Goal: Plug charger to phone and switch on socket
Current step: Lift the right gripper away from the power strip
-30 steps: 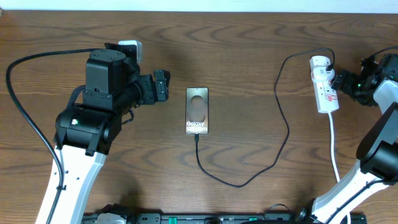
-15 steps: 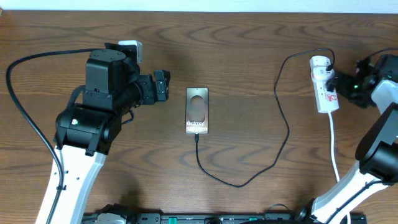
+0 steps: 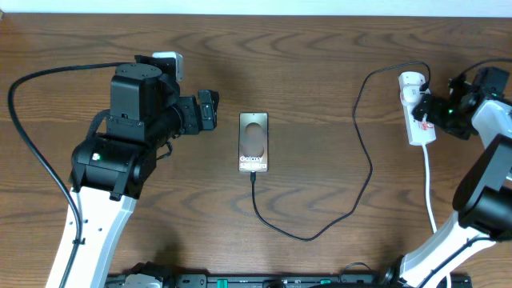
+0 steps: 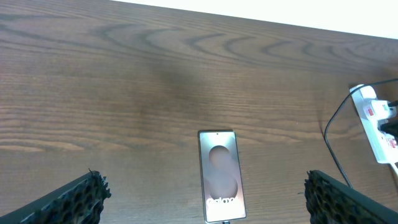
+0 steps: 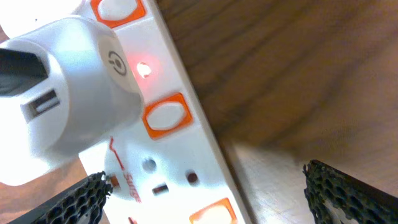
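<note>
Switching looks the step in hand: cable [image 3: 368, 172] already meets the phone [image 3: 254, 142] at mid-table, and a red lamp [image 5: 143, 69] glows on the power strip [image 3: 414, 120] at right. Both the right gripper [image 3: 432, 110], at the strip, and left gripper [image 3: 210, 110] stand spread; next probably calls for backing away cleanly.

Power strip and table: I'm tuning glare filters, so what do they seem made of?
The power strip looks like glossy white moulded plastic: smooth, with soft highlights. The table looks like matt dark wood or wood-look laminate, going by its grain; which, I cannot tell.
</note>
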